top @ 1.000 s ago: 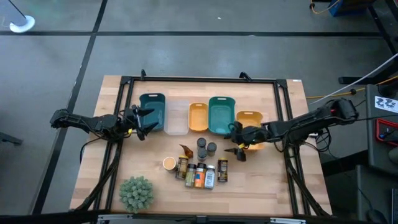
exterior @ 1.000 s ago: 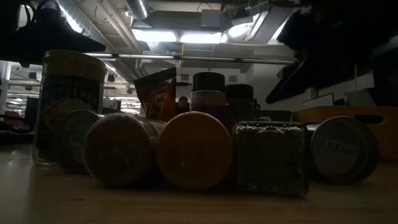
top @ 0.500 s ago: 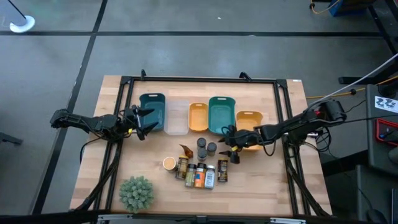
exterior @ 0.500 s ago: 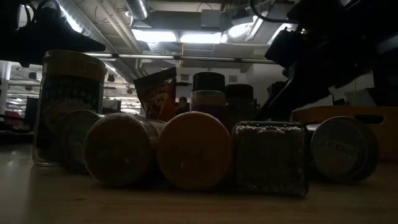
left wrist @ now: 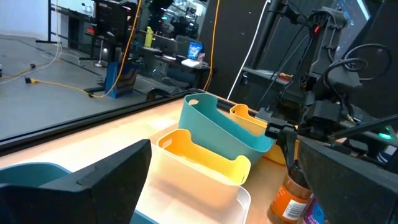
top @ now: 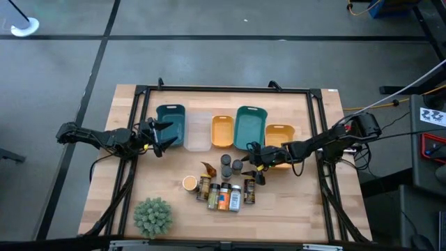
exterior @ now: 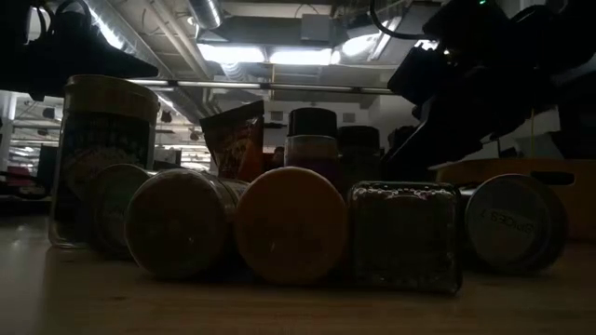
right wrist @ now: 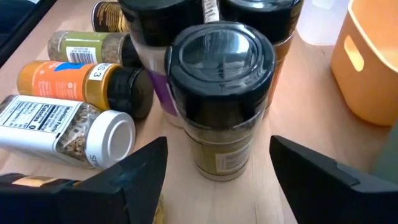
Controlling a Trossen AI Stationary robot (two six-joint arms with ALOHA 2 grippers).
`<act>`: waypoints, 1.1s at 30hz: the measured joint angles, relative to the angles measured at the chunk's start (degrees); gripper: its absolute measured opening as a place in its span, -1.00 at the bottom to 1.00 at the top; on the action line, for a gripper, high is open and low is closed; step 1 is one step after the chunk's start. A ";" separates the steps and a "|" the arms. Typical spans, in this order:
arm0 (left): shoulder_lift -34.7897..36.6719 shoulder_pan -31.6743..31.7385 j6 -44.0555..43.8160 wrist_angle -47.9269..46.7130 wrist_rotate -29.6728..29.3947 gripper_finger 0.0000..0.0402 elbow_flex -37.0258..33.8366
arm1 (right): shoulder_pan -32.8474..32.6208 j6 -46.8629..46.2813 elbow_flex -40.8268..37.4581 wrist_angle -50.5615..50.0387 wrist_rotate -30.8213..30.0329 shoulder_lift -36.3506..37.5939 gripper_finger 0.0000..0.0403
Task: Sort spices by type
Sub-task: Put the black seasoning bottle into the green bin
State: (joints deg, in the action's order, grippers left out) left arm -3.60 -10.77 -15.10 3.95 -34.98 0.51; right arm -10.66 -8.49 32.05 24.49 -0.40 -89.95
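Note:
The spices [top: 221, 188] stand and lie in a cluster at the table's middle, toward the near edge. Three black-lidded jars [top: 232, 164] stand upright at its far side, with a brown-orange packet [top: 208, 169] to their left. In the right wrist view the nearest black-lidded jar [right wrist: 221, 93] stands on its base just ahead of my right gripper [right wrist: 217, 186], which is open, its fingers on either side and short of the jar. In the high view my right gripper [top: 253, 165] sits just right of these jars. My left gripper [top: 167, 137] waits open beside the left teal tray [top: 171, 125].
A row of trays stands behind the spices: teal, clear [top: 198, 131], orange [top: 221, 131], teal [top: 249, 127] and orange [top: 279, 134]. A green bushy plant [top: 152, 216] sits at the near left. Several jars [right wrist: 68, 127] lie on their sides near the upright ones.
My right gripper has moved toward the table's left edge and down, toward the upright black-lidded jars, staying open. The spices have not moved.

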 joint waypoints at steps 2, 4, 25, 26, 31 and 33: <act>0.02 -0.01 0.03 0.00 -0.01 0.94 0.02 | 0.00 0.00 0.00 0.04 0.00 0.00 0.39; 0.01 0.01 0.03 0.00 -0.02 0.94 0.01 | 0.04 0.16 0.00 0.03 0.00 0.00 0.39; 0.02 0.00 0.06 0.00 -0.01 0.94 0.01 | -0.89 2.69 -0.04 -0.32 -1.83 4.24 0.39; 0.02 -0.01 0.06 0.00 -0.02 0.94 0.01 | -1.02 2.69 -0.03 -0.32 -2.91 4.24 0.39; 0.02 0.00 0.06 0.00 0.00 0.94 0.01 | -1.01 2.49 -0.11 2.15 -4.71 2.57 0.39; 0.01 0.00 0.06 0.00 -0.02 0.94 0.00 | -1.01 2.54 -0.07 3.85 -4.26 1.95 0.39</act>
State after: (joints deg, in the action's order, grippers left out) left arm -3.59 -10.77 -15.05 3.95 -35.00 0.51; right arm -11.66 -5.95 31.99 28.34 -4.66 -88.00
